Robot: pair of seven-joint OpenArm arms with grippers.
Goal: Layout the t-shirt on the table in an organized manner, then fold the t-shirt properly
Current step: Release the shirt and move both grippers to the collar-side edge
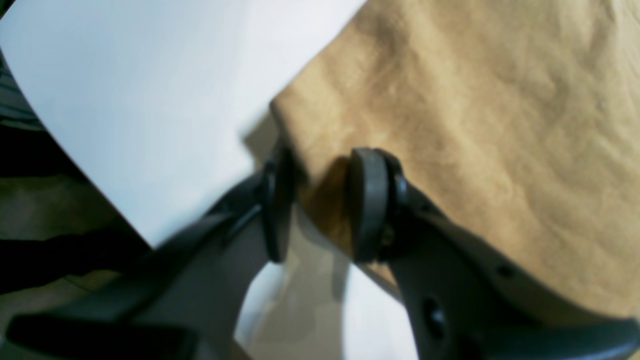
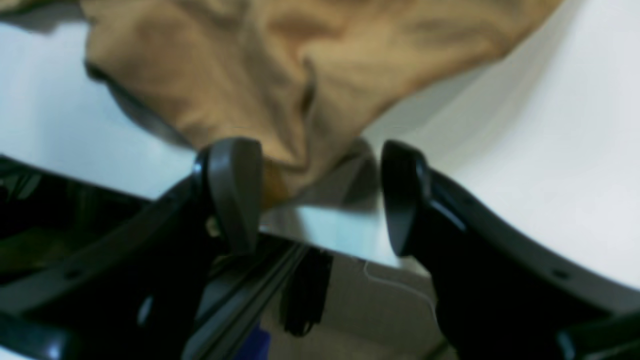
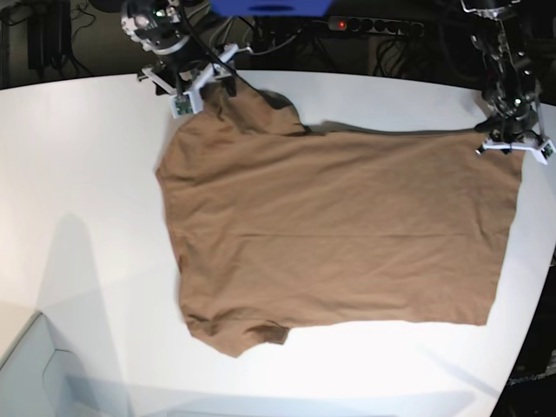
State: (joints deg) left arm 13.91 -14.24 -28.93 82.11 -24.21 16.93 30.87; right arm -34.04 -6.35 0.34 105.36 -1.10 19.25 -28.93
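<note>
So from where I'm standing, the tan t-shirt [image 3: 339, 234] is spread pretty flat across the middle of the white worktop [image 3: 78, 174], lying sideways. One sleeve pokes out at about 7 o'clock, a bit bunched, and the other sleeve runs up toward 11 o'clock. The straight hem edge is over at 3 o'clock. A few soft wrinkles across the body, nothing major.

Over at 11 o'clock the right gripper [image 3: 201, 85] sits right at the tip of that upper sleeve. In its wrist view the right gripper [image 2: 320, 195] has its two pads spread apart, and the crumpled sleeve fabric [image 2: 280, 85] comes down against the left pad [image 2: 235, 190], while the other pad is clear of the cloth, over bare worktop [image 2: 550, 150]. So it's released, not pinching anything.

At about 2 o'clock the left gripper [image 3: 514, 139] is parked above the far hem corner. Its wrist view shows the left gripper [image 1: 320, 205] with the pads [image 1: 369, 205] over the shirt's edge [image 1: 450, 125]. There's a visible gap between the pads, with the cloth lying below it, so it's not gripping. The worktop's [image 1: 125, 100] curved edge shows at the 9 o'clock side there.
</note>
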